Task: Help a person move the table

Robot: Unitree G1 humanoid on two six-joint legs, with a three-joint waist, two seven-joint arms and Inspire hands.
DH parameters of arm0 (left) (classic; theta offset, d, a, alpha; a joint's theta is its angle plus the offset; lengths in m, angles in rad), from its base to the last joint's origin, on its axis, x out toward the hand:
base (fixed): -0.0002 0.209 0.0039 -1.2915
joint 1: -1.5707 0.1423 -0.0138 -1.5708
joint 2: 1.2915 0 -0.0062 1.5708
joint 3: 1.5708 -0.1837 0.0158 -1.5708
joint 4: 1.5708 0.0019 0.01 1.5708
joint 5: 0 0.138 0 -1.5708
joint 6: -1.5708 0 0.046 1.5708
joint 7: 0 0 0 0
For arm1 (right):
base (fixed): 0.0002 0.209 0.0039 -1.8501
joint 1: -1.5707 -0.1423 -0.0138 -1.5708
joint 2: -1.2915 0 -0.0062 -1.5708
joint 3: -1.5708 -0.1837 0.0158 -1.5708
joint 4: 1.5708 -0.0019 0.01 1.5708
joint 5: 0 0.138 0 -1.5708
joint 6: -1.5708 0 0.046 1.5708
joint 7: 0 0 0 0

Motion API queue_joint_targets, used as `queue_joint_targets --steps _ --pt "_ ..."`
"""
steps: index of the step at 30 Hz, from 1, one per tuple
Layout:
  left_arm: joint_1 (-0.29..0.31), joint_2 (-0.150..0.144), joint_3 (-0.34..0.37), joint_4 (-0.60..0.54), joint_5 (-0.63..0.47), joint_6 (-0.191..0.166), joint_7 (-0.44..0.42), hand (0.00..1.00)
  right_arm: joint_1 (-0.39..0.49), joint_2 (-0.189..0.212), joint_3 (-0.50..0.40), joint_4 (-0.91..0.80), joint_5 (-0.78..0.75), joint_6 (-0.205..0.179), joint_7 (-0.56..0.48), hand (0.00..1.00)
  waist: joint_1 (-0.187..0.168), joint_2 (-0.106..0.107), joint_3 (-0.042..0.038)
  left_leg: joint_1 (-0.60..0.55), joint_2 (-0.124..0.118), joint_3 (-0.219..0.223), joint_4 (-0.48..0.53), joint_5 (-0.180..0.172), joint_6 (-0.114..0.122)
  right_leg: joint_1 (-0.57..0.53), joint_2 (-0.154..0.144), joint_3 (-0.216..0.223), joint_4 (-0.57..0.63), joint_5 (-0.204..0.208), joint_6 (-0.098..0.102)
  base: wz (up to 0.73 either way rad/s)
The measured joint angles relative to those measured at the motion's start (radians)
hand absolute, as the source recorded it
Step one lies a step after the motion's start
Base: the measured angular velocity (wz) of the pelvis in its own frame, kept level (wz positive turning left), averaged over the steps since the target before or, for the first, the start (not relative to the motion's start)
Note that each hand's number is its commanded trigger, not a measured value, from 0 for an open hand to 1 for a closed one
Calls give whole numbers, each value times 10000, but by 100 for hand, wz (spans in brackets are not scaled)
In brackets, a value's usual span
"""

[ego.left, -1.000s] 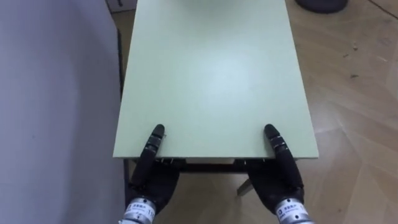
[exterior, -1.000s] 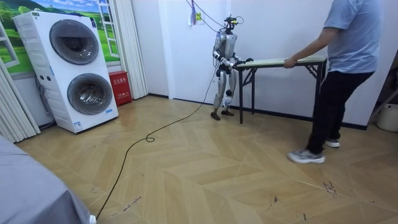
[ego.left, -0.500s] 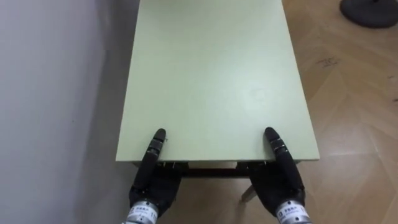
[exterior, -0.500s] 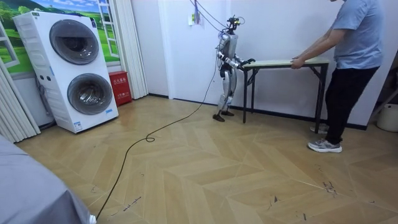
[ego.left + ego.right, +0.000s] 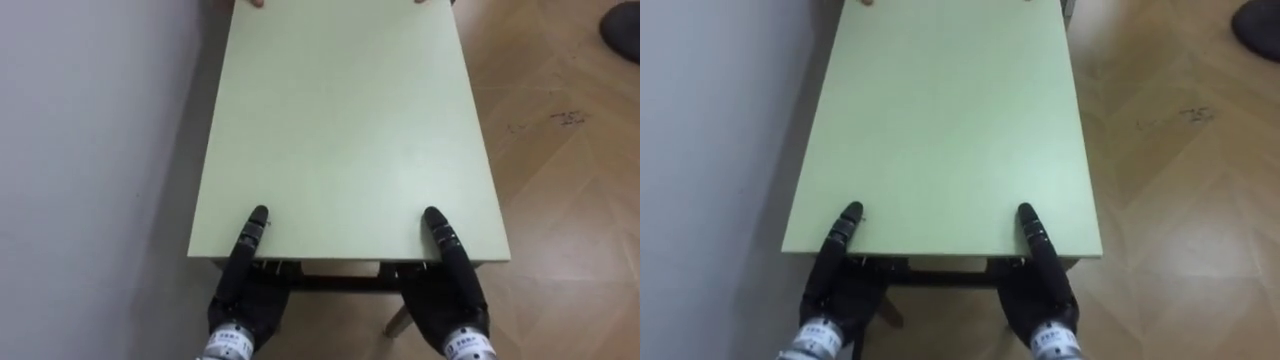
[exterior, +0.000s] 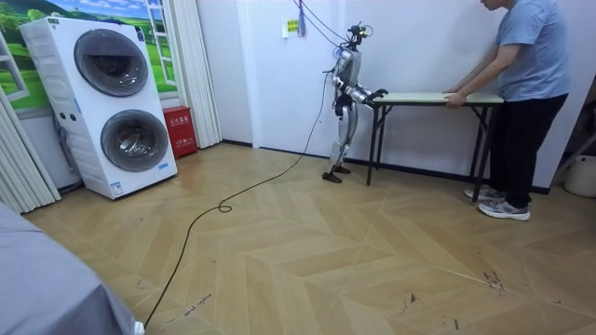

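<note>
Two carriers, one tabletop (image 5: 345, 120)
Near edge: left hand (image 5: 245, 292) and right hand (image 5: 452, 288), thumbs on top, grip cannot be told; person (image 6: 526, 74) holds far end.

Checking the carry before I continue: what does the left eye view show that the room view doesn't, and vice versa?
Left eye view: the left hand and right hand set apart at the table's near edge, a wall close along its left side. Room view: the person standing at the far end, and stacked washing machines across the room. Both: the robot at one end, the person's hands at the other.
</note>
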Motion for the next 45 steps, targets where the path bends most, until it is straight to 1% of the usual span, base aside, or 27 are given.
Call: queue_joint_targets --steps 2,3,4,5,6,7,8,9,10,11,12,13,14,16,18,21,23,24,25,27,28,29,30,31,33,37,45 --pt "0 -4 7 0 0 18 18 100 -2 0 -24 -1 -1 48 -24 100 -16 -19 -3 24 1 -270 -10 0 0 -13 27 -3 87 37 -60 -8" --pt "4 -4 -1 18 1 23 26 100 11 0 -29 8 -3 64 -30 100 -12 -5 10 134 39 -671 -85 2 -2 -230 74 -7 450 -18 -107 -19" --pt "23 -24 13 52 0 4 24 100 17 61 -35 59 -26 128 -39 100 81 7 6 211 150 -1334 -114 -20 -41 -489 396 263 284 -159 -356 -32" --pt "46 -9 42 52 -1 -30 8 100 -6 98 -36 60 -55 187 -64 100 164 9 9 207 206 -1584 -119 -30 -60 -675 617 382 -125 -58 -530 -45" --pt "120 -35 91 63 -9 -92 -46 100 -12 150 -19 60 -128 224 -77 100 237 44 18 232 316 -1798 -107 -154 -275 -1018 939 493 -956 925 -778 -22" --pt "126 -64 80 152 -8 -79 -49 100 37 122 -30 69 -130 203 -77 100 184 152 6 283 391 -1780 -122 -231 -390 -991 976 319 -880 1239 -855 6" --pt "171 -94 113 232 30 -25 -55 100 80 130 -16 106 -116 185 -74 100 44 212 7 387 516 -1319 -168 -289 -537 -746 1006 169 -899 1304 -874 33" --pt "208 -109 132 254 35 38 -55 100 71 148 5 201 -109 190 -72 100 -48 199 13 347 619 -551 -37 -312 -619 -543 1021 350 -935 1304 -875 60" --pt "219 -121 117 303 152 64 -55 100 103 197 -16 344 -34 186 -15 100 -311 133 11 162 686 -12 166 -445 -945 -304 957 1066 -1064 1301 -869 73" --pt "159 -120 92 308 228 85 -54 100 148 217 -23 359 19 179 54 100 -486 119 20 102 733 32 -171 -337 -1004 -273 952 1401 -1070 1277 -829 103" --pt "-21 -110 -38 325 424 123 -51 100 311 318 -156 370 233 159 272 100 -606 37 15 95 823 470 -562 -44 -584 -400 947 1682 -967 1124 -582 67" --pt "-65 -59 -40 338 524 115 -50 100 354 334 -229 393 310 180 312 100 -552 -43 9 86 830 749 -525 -11 -530 -503 945 1671 -901 1072 -480 12" --pt "-11 22 -36 376 543 118 -56 100 483 386 -250 441 300 303 313 100 -334 -152 -60 156 819 1037 -440 -17 -529 -518 985 1446 -921 1033 -407 -55" --pt "77 -44 81 565 545 175 -135 100 534 388 -232 508 216 401 313 100 -49 -16 -57 353 787 934 -407 -22 -529 -244 981 926 -1075 1227 -506 -64" --pt "154 -253 291 834 650 283 -364 100 532 381 -210 547 93 386 313 100 55 129 -48 532 688 908 -508 -22 -529 -164 905 916 -1078 1238 -516 -29" --pt "122 -315 300 986 787 349 -415 100 473 389 -221 794 103 376 471 100 14 148 -41 528 657 1024 -538 -23 -528 -198 875 906 -1032 1235 -511 5" --pt "119 -323 298 1099 788 350 -489 93 446 389 -217 947 75 362 603 100 17 155 -38 531 627 1024 -537 -24 -526 -202 844 813 -1030 1234 -510 -2" --pt "94 -329 299 1122 788 377 -484 83 430 391 -218 988 -3 357 605 100 18 154 -38 525 625 1024 -538 -33 -511 -203 836 736 -1028 1234 -510 0" --pt "78 -328 313 1136 788 402 -484 65 393 394 -220 1036 -22 356 617 100 18 154 -38 522 632 1024 -538 -63 -463 -205 842 681 -1028 1225 -496 0" --pt "55 -328 325 1140 788 424 -477 56 329 393 -220 1075 -22 358 620 100 10 156 -37 518 633 1024 -539 -115 -394 -209 843 672 -1024 1167 -407 0" --pt "46 -328 329 1147 788 427 -476 19 310 392 -220 1084 -22 358 620 84 10 159 -35 516 634 1024 -539 -129 -381 -213 846 668 -1024 1159 -397 0" --pt "37 -319 332 1162 797 439 -476 0 269 393 -222 1113 -22 358 620 60 7 161 -34 510 636 1023 -540 -134 -378 -219 850 659 -1024 1158 -396 0" --pt "37 -309 331 1165 869 463 -476 0 264 393 -223 1120 -21 359 620 18 7 163 -34 509 639 1022 -542 -137 -377 -219 853 645 -1023 1158 -396 0" --pt "33 -288 321 1178 1107 475 -471 0 261 392 -222 1121 -21 362 620 0 5 165 -34 508 641 1021 -544 -139 -374 -219 855 636 -1023 1158 -396 0" --pt "29 -126 243 1178 2257 527 -611 0 242 387 -219 1127 -24 384 620 0 5 212 -49 506 656 1018 -545 -168 -359 -222 859 509 -1009 1158 -396 0" --pt "-93 -20 237 1176 3490 595 -930 0 239 223 -192 1143 -139 406 826 0 -14 337 -81 544 663 1016 -546 -197 -329 -259 854 409 -852 1156 -397 -1" --pt "-236 74 93 1176 3818 846 -1357 0 240 -54 -157 1181 -450 640 893 0 -11 260 -90 638 673 1030 -488 -203 -318 -233 824 164 -704 1131 -439 -2"
